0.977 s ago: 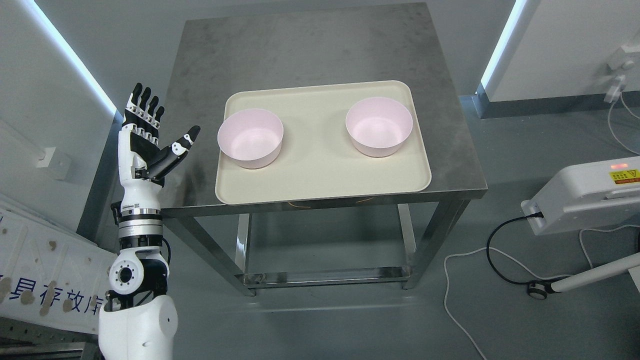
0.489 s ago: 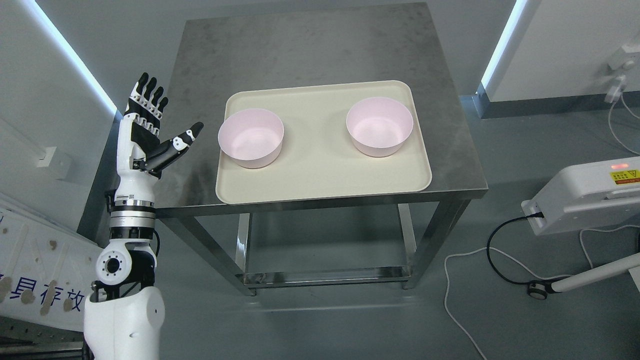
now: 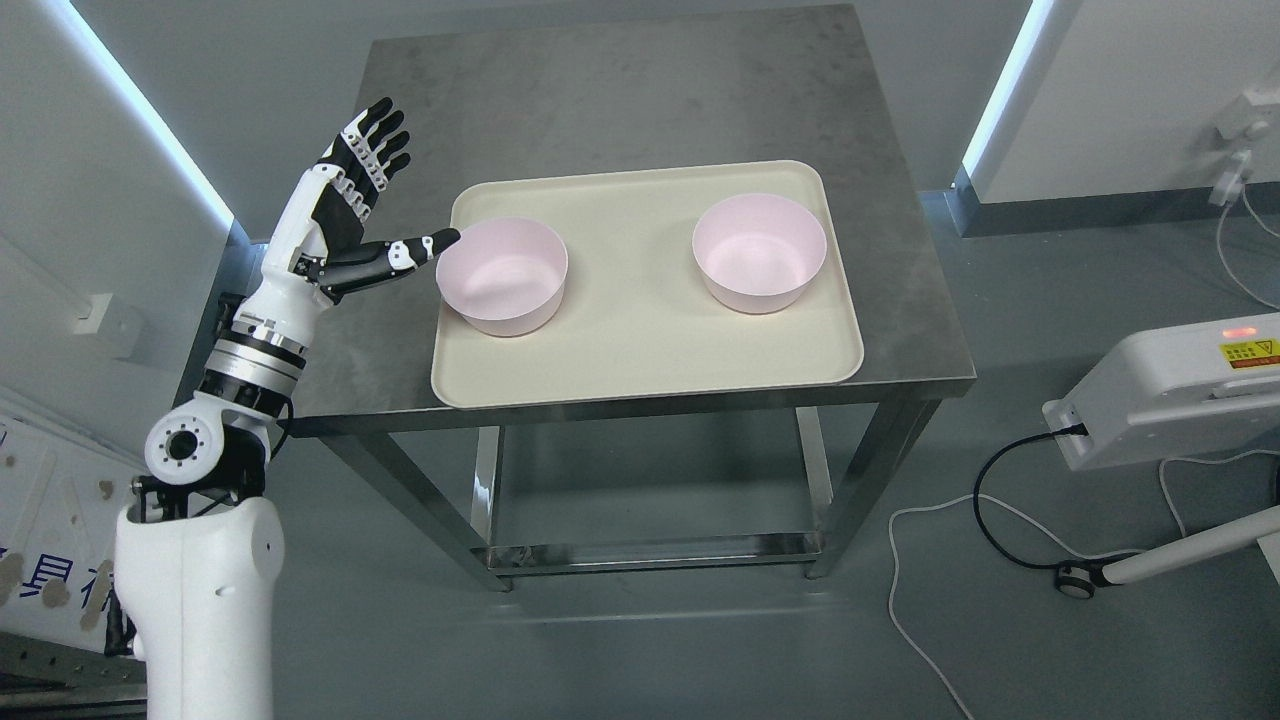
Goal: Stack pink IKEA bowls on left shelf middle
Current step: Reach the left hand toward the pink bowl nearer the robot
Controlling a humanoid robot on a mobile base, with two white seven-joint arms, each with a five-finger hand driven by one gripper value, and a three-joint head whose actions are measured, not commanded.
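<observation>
Two pink bowls stand upright on a cream tray (image 3: 640, 360) on a steel table (image 3: 620, 90). The left bowl (image 3: 503, 276) is at the tray's left side, the right bowl (image 3: 760, 252) at its right side. My left hand (image 3: 385, 190) hovers over the table just left of the left bowl, open, fingers spread upward. Its thumb tip (image 3: 445, 238) reaches the bowl's left rim; whether it touches I cannot tell. Nothing is held. The right arm does not show.
The table's left edge runs under my left forearm (image 3: 262, 330). A white machine (image 3: 1170, 385) with a black cable (image 3: 1000, 500) sits on the floor at the right. A wall (image 3: 90, 200) and printed board (image 3: 40, 560) stand at the left.
My left hand has moved up and to the right, from beside the table's left edge to over the table next to the left bowl. The bowls and tray have not moved.
</observation>
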